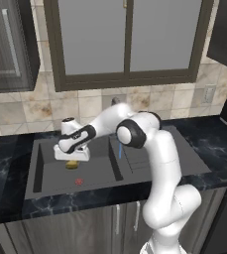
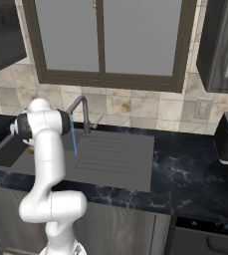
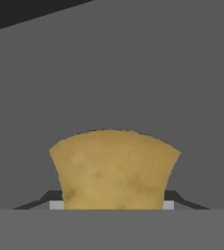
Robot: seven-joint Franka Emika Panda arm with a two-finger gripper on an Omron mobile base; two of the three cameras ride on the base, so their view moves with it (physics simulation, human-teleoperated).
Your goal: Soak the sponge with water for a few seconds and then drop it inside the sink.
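In the left base view, the sink [image 1: 45, 171] was set into the black countertop [image 1: 6, 158], and its deep basin had free room on all sides of the gripper [image 1: 72, 162], mostly toward the right wall and the front edge. The gripper hung over the middle of the basin, above the red drain mark [image 1: 78, 182], and the sponge [image 1: 72, 164] showed as a small yellow-tan piece just under the white hand. The arm [image 1: 157, 163] rose from the lower right, bent at the elbow, and reached left with the hand pointing down. The water [image 1: 119, 150] fell as a thin blue stream near the basin's right wall, apart from the sponge.

In the right base view, the faucet [image 2: 80, 112] stood at the sink's back edge and the stream dropped beside the ribbed drainboard [image 2: 110, 154].

In the hand view, the sponge filled the lower middle (tan, slightly spotted, wider at the top), and the jaws were closed on it from both sides, over the grey basin floor.
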